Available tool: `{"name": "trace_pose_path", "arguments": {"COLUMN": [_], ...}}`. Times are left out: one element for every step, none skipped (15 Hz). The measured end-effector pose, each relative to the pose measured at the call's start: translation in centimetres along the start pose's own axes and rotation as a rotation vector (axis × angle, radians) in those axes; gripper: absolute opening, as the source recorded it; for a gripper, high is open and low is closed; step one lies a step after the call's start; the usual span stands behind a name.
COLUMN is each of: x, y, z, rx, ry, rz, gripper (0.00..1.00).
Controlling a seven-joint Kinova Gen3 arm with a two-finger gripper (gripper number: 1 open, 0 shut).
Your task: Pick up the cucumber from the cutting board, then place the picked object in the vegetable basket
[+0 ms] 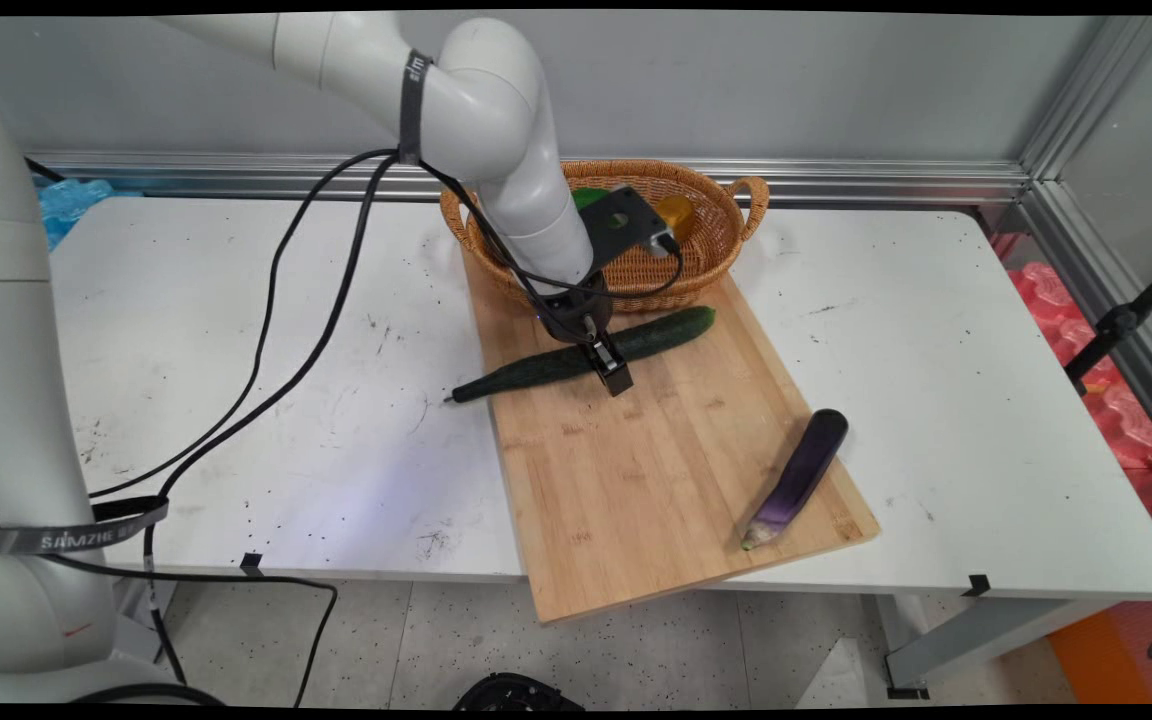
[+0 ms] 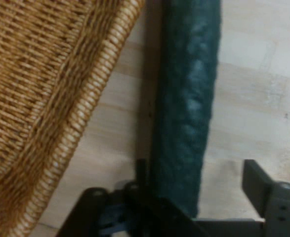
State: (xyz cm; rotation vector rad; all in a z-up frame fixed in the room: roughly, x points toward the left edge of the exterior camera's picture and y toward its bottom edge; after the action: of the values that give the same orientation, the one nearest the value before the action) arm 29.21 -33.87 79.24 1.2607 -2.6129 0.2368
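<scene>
The gripper (image 1: 604, 362) is reaching down over the middle of a long dark green cucumber (image 1: 536, 368), which is lying across the far part of a wooden cutting board (image 1: 656, 470). The thin end of the cucumber is sticking out past the board's left edge, over the white table (image 1: 236, 400).

In the main view the arm is covering much of the gripper, so the position of the fingers is not clear there. The hand view is showing it better: the cucumber (image 2: 184, 113) is running between the two fingers (image 2: 263, 185). One finger is standing apart from the cucumber's side with bare wood showing between them, and the other is close against the opposite side. So the gripper is spread around the cucumber and is not squeezing it.

The hand view is also showing the woven wall of a wicker basket (image 2: 46, 98) just beside the cucumber. The main view is showing that this basket (image 1: 706, 235) is sitting at the board's far end, with something green and something yellow inside. Only the main view is showing a purple eggplant (image 1: 798, 478), which is lying near the board's right edge, well apart from the gripper.
</scene>
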Motion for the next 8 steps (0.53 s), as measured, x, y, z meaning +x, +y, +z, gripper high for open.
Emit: {"name": "trace_pose_path", "arguments": {"x": [0.08, 0.13, 0.15, 0.17, 0.16, 0.13, 0.05, -0.11], "y": [0.08, 0.14, 0.16, 0.17, 0.14, 0.11, 0.06, -0.02], "z": [0.08, 0.11, 0.09, 0.05, -0.09, -0.23, -0.43, -0.77], "rx": [0.002, 0.004, 0.006, 0.007, 0.009, 0.011, 0.011, 0.012], "ry": [-0.003, -0.005, -0.005, -0.005, -0.004, -0.003, -0.002, 0.0], "rz": [0.005, 0.009, 0.013, 0.016, 0.022, 0.027, 0.033, 0.041], "gripper": [0.0, 0.0, 0.0, 0.0, 0.0, 0.0, 0.0, 0.0]}}
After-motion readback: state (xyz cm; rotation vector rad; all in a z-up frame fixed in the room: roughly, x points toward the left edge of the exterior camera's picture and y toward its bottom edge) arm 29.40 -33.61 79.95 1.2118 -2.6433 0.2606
